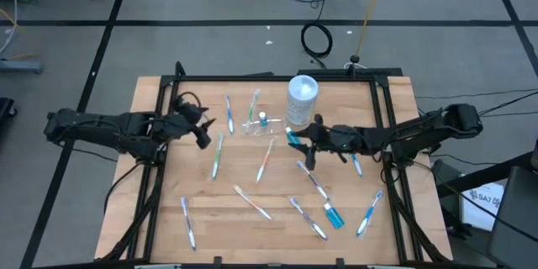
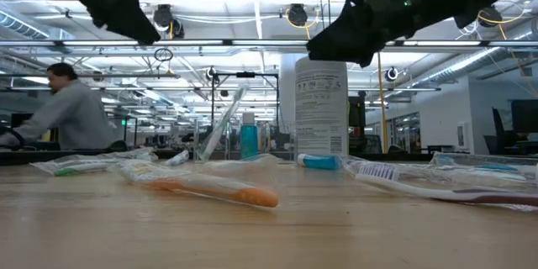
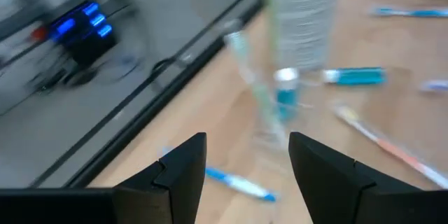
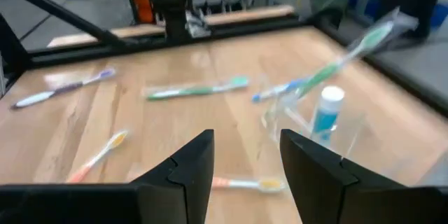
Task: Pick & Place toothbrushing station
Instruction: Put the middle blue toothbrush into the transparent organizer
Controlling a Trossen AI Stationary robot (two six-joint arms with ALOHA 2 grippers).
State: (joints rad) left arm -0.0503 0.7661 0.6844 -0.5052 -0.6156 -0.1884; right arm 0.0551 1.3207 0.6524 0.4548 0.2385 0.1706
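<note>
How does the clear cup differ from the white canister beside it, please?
The cup is see-through and low; the canister is opaque white, labelled and much taller. The cup holds a leaning toothbrush and a small blue tube; the canister is closed, with nothing sticking out. Both stand upright at the table's far side, clear of both arms.

Pale wood table (image 1: 168,218). White canister (image 1: 303,99) with a printed label. Clear cup (image 1: 256,124) holding a blue tube (image 1: 263,120). Orange brush (image 1: 266,160), green brush (image 1: 217,155), black grippers (image 1: 204,130).
</note>
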